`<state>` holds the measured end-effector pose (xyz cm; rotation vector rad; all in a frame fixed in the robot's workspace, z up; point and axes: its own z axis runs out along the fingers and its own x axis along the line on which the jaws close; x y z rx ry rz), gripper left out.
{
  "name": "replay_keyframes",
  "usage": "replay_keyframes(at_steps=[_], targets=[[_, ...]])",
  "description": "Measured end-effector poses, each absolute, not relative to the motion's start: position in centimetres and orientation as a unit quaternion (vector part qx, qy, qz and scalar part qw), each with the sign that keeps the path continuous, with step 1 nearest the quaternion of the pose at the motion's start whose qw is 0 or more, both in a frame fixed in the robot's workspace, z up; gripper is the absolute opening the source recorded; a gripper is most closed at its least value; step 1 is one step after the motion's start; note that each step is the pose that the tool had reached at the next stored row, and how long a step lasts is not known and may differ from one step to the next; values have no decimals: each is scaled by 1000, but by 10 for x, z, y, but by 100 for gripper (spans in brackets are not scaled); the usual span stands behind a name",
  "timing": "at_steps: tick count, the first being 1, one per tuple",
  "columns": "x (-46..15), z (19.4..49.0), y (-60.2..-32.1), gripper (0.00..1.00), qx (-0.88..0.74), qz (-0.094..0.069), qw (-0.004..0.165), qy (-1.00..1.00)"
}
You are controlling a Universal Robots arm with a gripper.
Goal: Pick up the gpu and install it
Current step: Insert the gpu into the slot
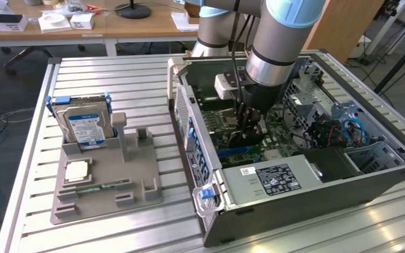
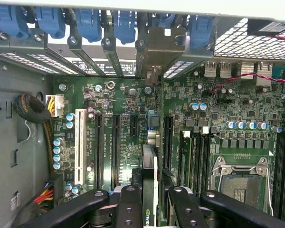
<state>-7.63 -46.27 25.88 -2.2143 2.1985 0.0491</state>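
Gripping the gpu (image 2: pixel 149 183) by its two flat faces, we are holding it upright on edge, clamped between the black fingers (image 2: pixel 128 209) of the gripper (image 2: pixel 154 209), so the card is sitting right inside the grasp, off to no side of it. Its thin top edge is facing back up at the wrist, and the opposite edge is pointing down, away from the gripper, toward the motherboard (image 2: pixel 128 99). We are seeing its long axis running straight ahead of the fingers, toward the rear wall of the computer case (image 1: pixel 315 208), where the blue latches (image 2: pixel 90 21) are lining up. A metal bracket (image 2: pixel 159 47) is standing at that far end, and we are judging it to be the card's own end bracket, though we are not seeing the join. That axis is lying parallel to the long black expansion slots (image 2: pixel 116 149) flanking the gripper on both sides. Whether the card's lower edge is touching a slot or hanging just above one, we are not able to tell, since the card itself is hiding the spot beneath it. In the exterior view, we are reaching deep into the open case, with the gripper low over the board. Well away from the gripper, toward the exterior view's left, the hard drive (image 1: pixel 84 126) and a RAM stick (image 1: pixel 105 185) are resting on a grey tray (image 1: pixel 93 205).
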Motion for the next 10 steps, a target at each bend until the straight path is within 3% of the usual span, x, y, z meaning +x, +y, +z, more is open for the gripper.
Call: replay_keyframes(at_steps=[10], targets=[[-77, 258, -463, 26, -710, 15, 11, 704]])
